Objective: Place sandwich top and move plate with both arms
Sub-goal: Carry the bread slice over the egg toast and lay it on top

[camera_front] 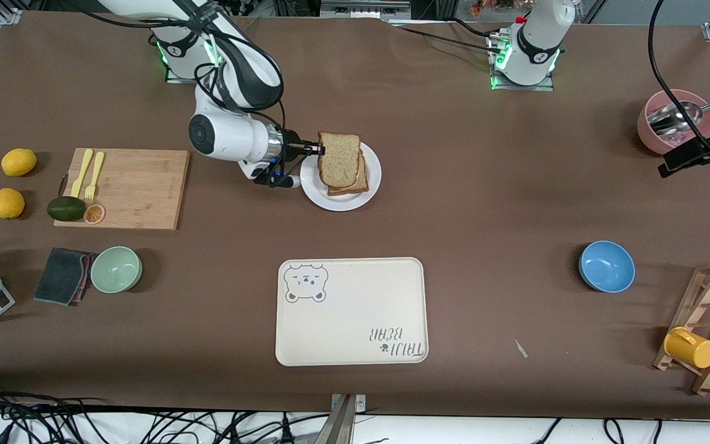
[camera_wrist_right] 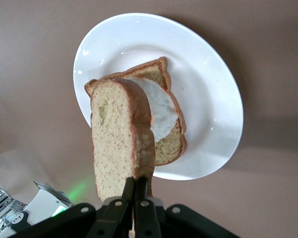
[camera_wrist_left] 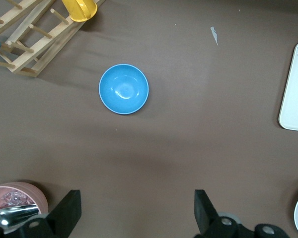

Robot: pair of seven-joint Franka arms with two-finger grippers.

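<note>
Only the right wrist view shows egg white under the sandwich top.

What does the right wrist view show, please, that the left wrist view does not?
Only the right wrist view shows the right claw shut on the sandwich top, held over the egg-topped slice. Only the left wrist view shows the open left claw, the blue bowl, the yellow cup and a corner of the bear-print tray. Both show the white plate.
</note>
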